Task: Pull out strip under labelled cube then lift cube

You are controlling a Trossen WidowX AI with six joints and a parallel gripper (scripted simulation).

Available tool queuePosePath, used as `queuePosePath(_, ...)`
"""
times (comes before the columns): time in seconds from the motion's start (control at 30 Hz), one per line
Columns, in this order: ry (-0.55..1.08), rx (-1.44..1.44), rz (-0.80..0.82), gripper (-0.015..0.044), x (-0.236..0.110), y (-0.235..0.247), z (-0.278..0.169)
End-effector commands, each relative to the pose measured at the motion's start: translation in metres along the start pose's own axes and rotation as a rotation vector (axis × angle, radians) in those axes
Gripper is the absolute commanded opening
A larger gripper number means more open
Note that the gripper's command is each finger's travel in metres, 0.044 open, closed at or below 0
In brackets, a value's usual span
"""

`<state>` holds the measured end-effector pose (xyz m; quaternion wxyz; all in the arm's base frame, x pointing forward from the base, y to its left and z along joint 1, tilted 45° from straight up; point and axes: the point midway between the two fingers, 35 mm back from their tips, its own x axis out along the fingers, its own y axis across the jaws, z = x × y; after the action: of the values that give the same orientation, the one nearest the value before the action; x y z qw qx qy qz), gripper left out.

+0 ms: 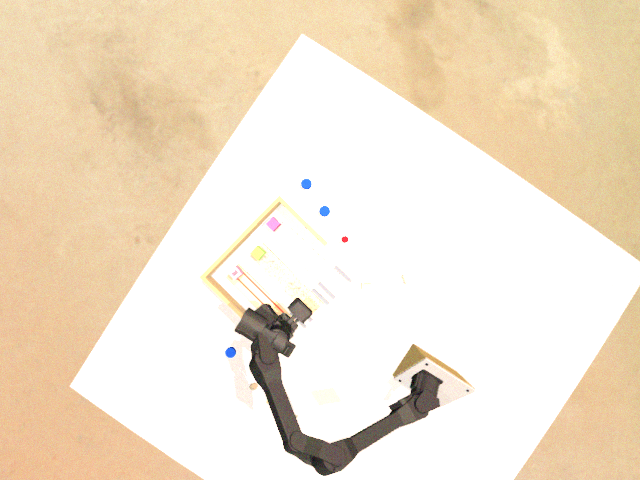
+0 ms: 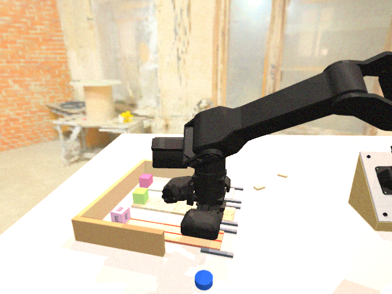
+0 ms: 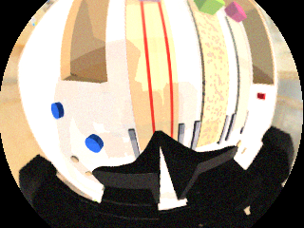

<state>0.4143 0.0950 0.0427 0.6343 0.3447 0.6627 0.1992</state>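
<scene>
The counter (image 1: 465, 248) is plain white. The tray (image 2: 117, 234) has tan wooden walls. The labelled cube (image 2: 120, 215) is pale pink with dark letters; one cube (image 2: 140, 195) is green, another (image 2: 145, 179) magenta-pink. The strip (image 2: 177, 232) under the labelled cube is light wood with two red lines; its neighbour (image 2: 164, 205) is speckled cream. The arm (image 2: 285, 98) is black. Blue discs (image 2: 203, 279) and one red dot (image 1: 344, 239) dot the counter.

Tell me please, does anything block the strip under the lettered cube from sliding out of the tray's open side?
Nothing visible does. The red-lined strip under the lettered cube points out the tray's open side; only the shut gripper sits over its near end.
</scene>
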Motion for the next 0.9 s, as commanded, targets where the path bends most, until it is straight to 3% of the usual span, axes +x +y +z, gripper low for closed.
queuePosePath(0.0,0.004,-0.001,0.001,0.0,0.0034,0.0007,0.0003)
queuePosePath(0.87,0.004,-0.001,0.001,0.0,0.0055,0.0018,-0.0001)
